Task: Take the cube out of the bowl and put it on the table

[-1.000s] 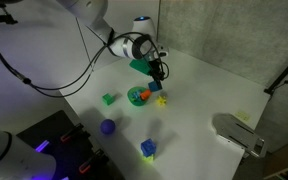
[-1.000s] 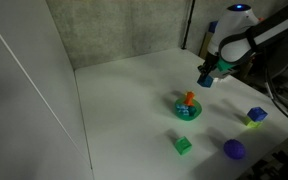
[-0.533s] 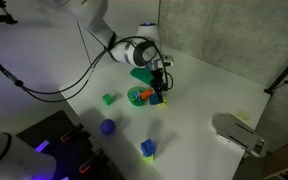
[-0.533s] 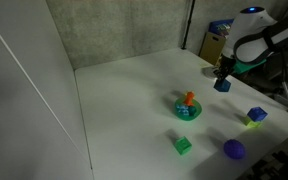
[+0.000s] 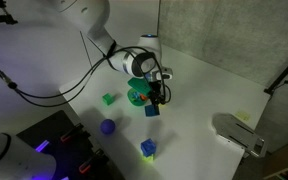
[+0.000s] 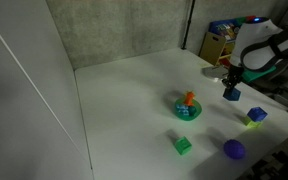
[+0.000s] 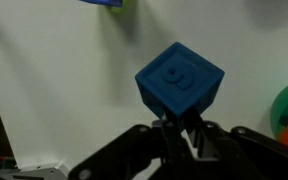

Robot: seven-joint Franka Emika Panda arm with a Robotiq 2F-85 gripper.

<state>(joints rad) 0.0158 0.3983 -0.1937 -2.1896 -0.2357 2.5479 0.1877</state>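
Fingers (image 7: 167,133) are clamped on the cube (image 7: 179,82), held over the table (image 6: 134,100) beside the bowl (image 6: 187,116), well in from every edge. It is best lowered level until seated, then released without dragging.

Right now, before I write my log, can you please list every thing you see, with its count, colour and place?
cube: 1, blue, held in the claw, out of the bowl
bowl: 1, green, mid table
piece: 1, orange, inside the bowl
small cube: 1, green, on the table, apart from the bowl
ball: 1, purple, on the table
block: 1, blue with yellow-green, on the table
device: 1, grey-white, at the table's side
table: 1, white, under all of these
arm: 1, white, reaching over the table
claw: 1, black, shut on the cube
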